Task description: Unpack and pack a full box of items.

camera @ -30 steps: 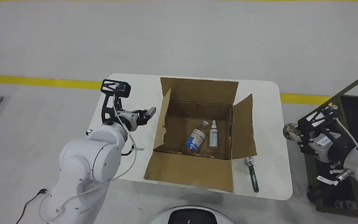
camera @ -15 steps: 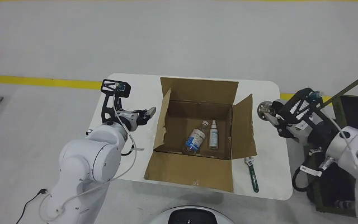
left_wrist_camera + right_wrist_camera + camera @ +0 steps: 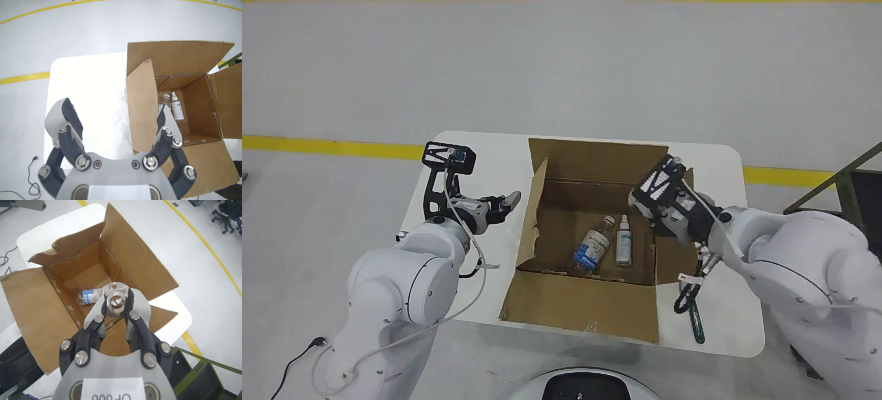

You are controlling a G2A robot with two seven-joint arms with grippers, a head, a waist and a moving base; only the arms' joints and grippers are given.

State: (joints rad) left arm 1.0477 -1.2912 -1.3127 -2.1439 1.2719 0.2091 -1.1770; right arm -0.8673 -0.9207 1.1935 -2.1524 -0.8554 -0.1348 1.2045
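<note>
While the right gripper (image 3: pixel 116 300) clamps a metal flange (image 3: pixel 108 289) over the box (image 3: pixel 132 256), a slip could crack the bottles (image 3: pixel 593 247); the left gripper (image 3: pixel 114 108) gapes empty.

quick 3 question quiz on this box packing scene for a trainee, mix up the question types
1. True or false: the left pincer is shut on a bottle.
2. What does the right pincer hold? A) metal flange B) screwdriver C) roll of tape
3. Fill in: ___ bottles lie inside the box.

Key
1. False: it is open and holds nothing.
2. A
3. two
</note>
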